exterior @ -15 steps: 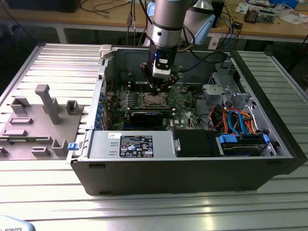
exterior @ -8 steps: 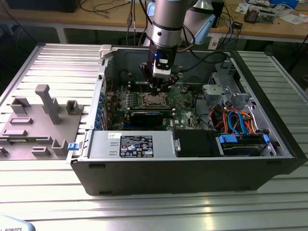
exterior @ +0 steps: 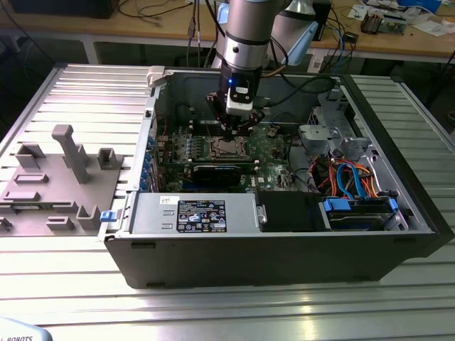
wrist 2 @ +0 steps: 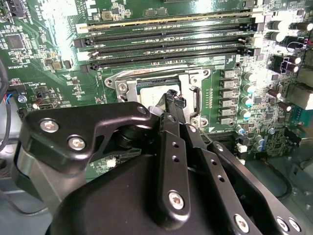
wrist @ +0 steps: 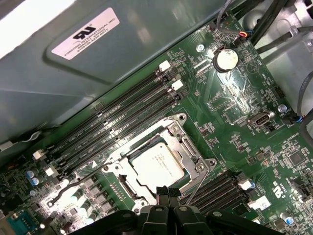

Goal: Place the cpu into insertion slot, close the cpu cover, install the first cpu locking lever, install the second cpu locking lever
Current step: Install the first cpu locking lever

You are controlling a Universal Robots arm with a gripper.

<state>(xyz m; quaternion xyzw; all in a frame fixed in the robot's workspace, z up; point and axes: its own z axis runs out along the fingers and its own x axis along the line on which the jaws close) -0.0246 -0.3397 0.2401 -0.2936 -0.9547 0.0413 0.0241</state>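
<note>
Your arm (exterior: 245, 42) stood near vertical, reaching straight down into the case (exterior: 284, 249). The pincer (exterior: 233, 133) was clenched, its tips pressed together in both wrist views. The cpu (wrist: 159, 165) lay flat inside the cover (wrist: 182, 147) window, just below and ahead of the tips. Contact couldn't be told.

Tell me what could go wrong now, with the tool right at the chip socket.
The tool sits at the edge of the metal cover over the chip; a slip could scrape the chip or the green board. The thin lever beside it may be unlatched and could spring up.
</note>
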